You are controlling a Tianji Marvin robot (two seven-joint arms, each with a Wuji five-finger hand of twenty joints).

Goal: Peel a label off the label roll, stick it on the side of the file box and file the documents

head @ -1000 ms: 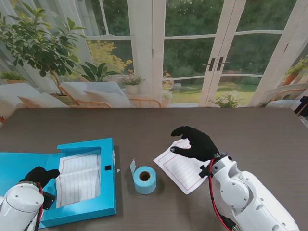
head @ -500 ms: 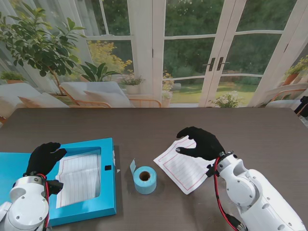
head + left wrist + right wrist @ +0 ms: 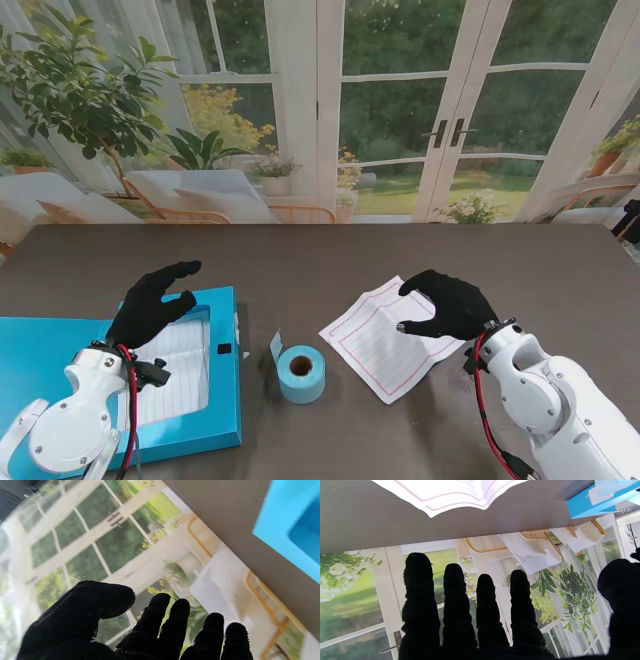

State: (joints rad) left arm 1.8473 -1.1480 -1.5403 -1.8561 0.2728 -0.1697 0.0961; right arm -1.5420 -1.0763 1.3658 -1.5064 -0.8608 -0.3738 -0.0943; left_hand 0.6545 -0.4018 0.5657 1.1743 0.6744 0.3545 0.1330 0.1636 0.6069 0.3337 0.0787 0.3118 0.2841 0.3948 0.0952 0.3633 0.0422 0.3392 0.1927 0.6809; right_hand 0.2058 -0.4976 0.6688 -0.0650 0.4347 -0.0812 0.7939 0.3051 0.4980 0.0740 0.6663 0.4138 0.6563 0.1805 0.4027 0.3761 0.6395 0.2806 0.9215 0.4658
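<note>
Now both hands are lifted and empty, clear of the papers.

From the stand, the left hand [image 3: 150, 303] has risen from the sheet in the box [image 3: 222, 400] to its far edge, fingers spread; the right hand [image 3: 450, 305] has shifted slightly right, still over the document [image 3: 375, 345], fingers loosely open. The roll [image 3: 301, 373] lies between, untouched. Left wrist: fingers [image 3: 155, 620] apart, holding nothing. Right wrist: fingers [image 3: 420, 592] straight, document [image 3: 450, 492] free. Picking up the document is probably next.

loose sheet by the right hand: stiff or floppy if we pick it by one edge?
Probably floppy: the sheet is thin paper, and the right wrist view shows its edge already curled off the table. It looks light, so a push would likely slide it. Lying mostly flat, it may be hard to get fingers under.
</note>
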